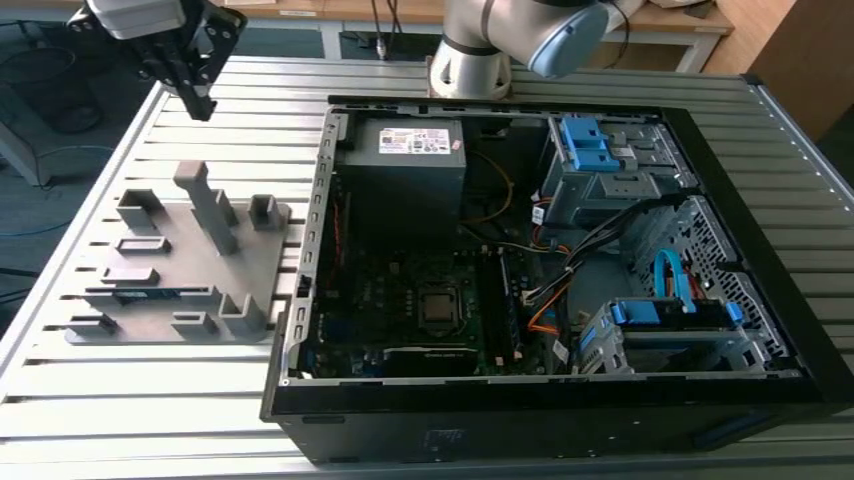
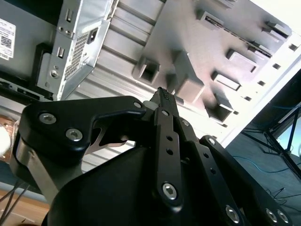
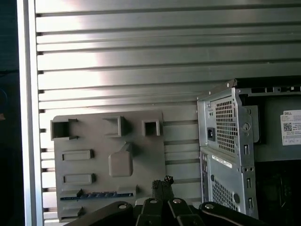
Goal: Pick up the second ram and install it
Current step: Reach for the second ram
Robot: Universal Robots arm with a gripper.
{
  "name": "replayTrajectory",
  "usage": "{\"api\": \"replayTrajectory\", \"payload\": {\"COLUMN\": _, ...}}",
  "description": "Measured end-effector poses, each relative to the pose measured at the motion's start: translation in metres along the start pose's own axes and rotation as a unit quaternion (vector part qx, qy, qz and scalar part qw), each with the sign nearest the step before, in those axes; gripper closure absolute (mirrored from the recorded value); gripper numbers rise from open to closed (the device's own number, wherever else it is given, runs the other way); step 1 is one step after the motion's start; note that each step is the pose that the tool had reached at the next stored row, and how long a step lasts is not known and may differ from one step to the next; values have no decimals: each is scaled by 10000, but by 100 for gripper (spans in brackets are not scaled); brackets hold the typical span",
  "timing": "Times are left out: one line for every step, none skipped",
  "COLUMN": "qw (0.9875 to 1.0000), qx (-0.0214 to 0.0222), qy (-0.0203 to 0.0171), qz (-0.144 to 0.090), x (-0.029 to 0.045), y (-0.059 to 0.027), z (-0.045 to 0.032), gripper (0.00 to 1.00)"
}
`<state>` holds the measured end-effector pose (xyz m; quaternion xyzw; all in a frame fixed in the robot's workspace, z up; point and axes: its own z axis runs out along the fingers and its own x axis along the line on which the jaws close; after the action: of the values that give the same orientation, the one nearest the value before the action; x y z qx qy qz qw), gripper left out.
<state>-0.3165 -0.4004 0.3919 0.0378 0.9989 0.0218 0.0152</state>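
Lying edge-on in a long slot of the grey plastic holder (image 1: 180,265), the second ram (image 1: 150,293) shows just a thin blue-green upper edge, and its chips are hidden in the slot. The gripper (image 1: 200,108) hangs above the slatted metal table (image 1: 134,400), well apart from the holder, fingers pressed together and empty. An open computer case (image 1: 400,430) stands just beside the holder, on the exterior view's right.

arm (image 1: 470,60): silver tube, blue cap | pincer (image 2: 163,95): black links, silver screws
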Motion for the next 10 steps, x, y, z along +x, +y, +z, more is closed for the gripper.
{"api": "replayTrajectory", "payload": {"qw": 10000, "qx": 0, "qy": 0, "qz": 0, "x": 27, "y": -2, "z": -1, "gripper": 90}}
{"api": "replayTrajectory", "payload": {"qw": 10000, "qx": 0, "qy": 0, "qz": 0, "x": 51, "y": -4, "z": -1, "gripper": 90}}
{"api": "replayTrajectory", "payload": {"qw": 10000, "qx": 0, "qy": 0, "qz": 0, "x": 75, "y": -6, "z": -1, "gripper": 90}}
{"api": "replayTrajectory", "payload": {"qw": 10000, "qx": 0, "qy": 0, "qz": 0, "x": 99, "y": -8, "z": 0, "gripper": 90}}
{"api": "replayTrajectory", "payload": {"qw": 10000, "qx": 0, "qy": 0, "qz": 0, "x": 124, "y": -10, "z": 0, "gripper": 90}}
{"api": "replayTrajectory", "payload": {"qw": 10000, "qx": 0, "qy": 0, "qz": -1, "x": 146, "y": -11, "z": 0, "gripper": 90}}
{"api": "replayTrajectory", "payload": {"qw": 10000, "qx": 0, "qy": 0, "qz": -1, "x": 169, "y": -13, "z": 0, "gripper": 90}}
{"api": "replayTrajectory", "payload": {"qw": 10000, "qx": 0, "qy": 0, "qz": 0, "x": 190, "y": -15, "z": 1, "gripper": 90}}
{"api": "replayTrajectory", "payload": {"qw": 10000, "qx": 0, "qy": 0, "qz": 0, "x": 209, "y": -16, "z": 1, "gripper": 90}}
{"api": "replayTrajectory", "payload": {"qw": 10000, "qx": 0, "qy": 0, "qz": 0, "x": 228, "y": -17, "z": 1, "gripper": 90}}
